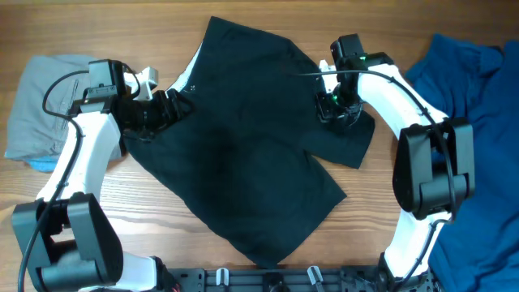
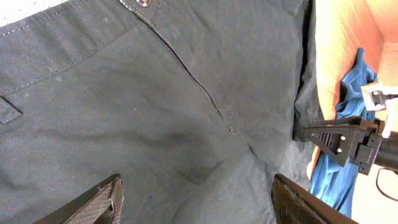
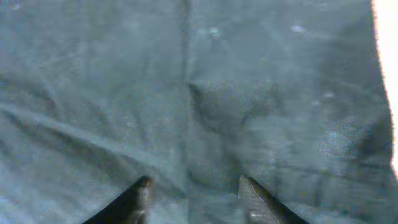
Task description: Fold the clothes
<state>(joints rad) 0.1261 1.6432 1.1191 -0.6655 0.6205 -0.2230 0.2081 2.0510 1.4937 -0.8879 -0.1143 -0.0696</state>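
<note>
Black shorts (image 1: 243,162) lie spread flat in the middle of the wooden table (image 1: 162,219), turned at a slant, with the waistband toward the upper left. Left of the shorts, just clear of them, sits a gray garment (image 1: 40,89).

The left gripper (image 1: 166,105) is at the shorts' left edge, by the waistband. From overhead its jaws are lost against the dark cloth. The left wrist view settles it: the left gripper (image 2: 196,183) is spread wide, its two fingers (image 2: 106,202) far apart, with nothing between them but the fabric beneath. That view also shows the waist button (image 2: 144,2) and the fly seam (image 2: 199,87) running down from it, neither of which can be made out from overhead.

The right gripper (image 1: 332,109) is over the shorts' upper right part, near the hem of a leg. The right wrist view is blurred, but it shows the right gripper (image 3: 196,186) parted by a narrower gap, holding nothing, with a seam of the shorts running down between the fingers (image 3: 137,199). Whether the tips touch the cloth cannot be told.

Right of the shorts lies a blue garment (image 1: 478,81), apart from them.
</note>
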